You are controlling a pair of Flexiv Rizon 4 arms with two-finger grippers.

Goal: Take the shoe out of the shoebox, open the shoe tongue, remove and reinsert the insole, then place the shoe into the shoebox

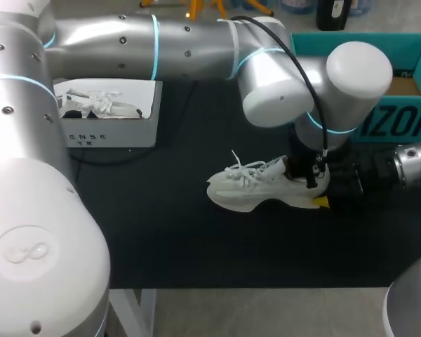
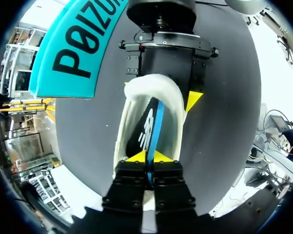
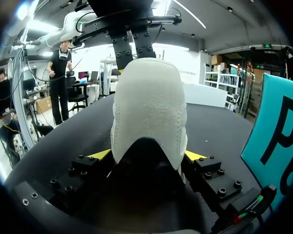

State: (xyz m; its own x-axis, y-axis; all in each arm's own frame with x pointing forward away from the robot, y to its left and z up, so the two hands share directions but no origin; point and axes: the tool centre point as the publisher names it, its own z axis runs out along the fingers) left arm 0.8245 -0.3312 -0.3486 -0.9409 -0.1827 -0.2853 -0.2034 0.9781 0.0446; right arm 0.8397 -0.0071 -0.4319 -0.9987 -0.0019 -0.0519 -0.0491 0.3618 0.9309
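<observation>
Here's the white shoe (image 1: 256, 186) mid-frame on the black table (image 1: 161, 232), right gripper (image 3: 147, 155) clamped across its heel, left gripper (image 2: 148, 157) pinching the blue-edged insole (image 2: 145, 127). Danger: if that insole snags inside, the heel could twist free

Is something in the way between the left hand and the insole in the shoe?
No, nothing visible. The left hand already pinches the insole by its blue edge inside the shoe, while the right hand grips its heel.

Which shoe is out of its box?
The white shoe standing on the dark table, near the teal box; the other shoe lies inside the white box.
</observation>
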